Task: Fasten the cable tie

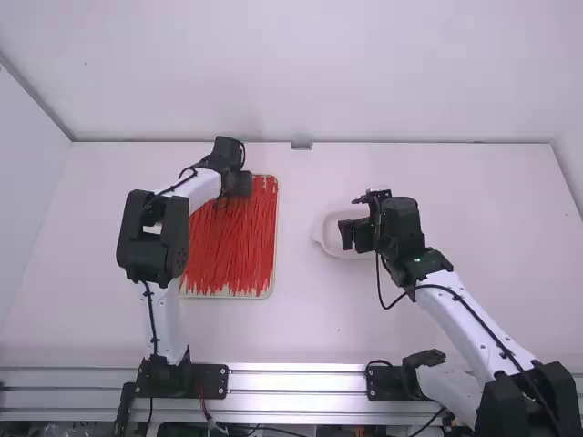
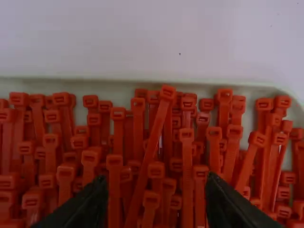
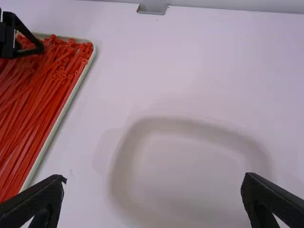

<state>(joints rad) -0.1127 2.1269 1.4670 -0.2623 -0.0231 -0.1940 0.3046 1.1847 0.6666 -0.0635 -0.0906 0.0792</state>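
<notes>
With your left hand half open over the heads of the cable ties heaped in the tray, closing could snag several tangled together, while your right hand hangs spread wide above the dish.

White worktop was matte and plain. Left of middle, a beige-rimmed tray lay flat on it, packed with red ties. Right of the tray, not touching it, sat a shallow white dish. A small grey clip sat at the far edge, mid-width.
</notes>
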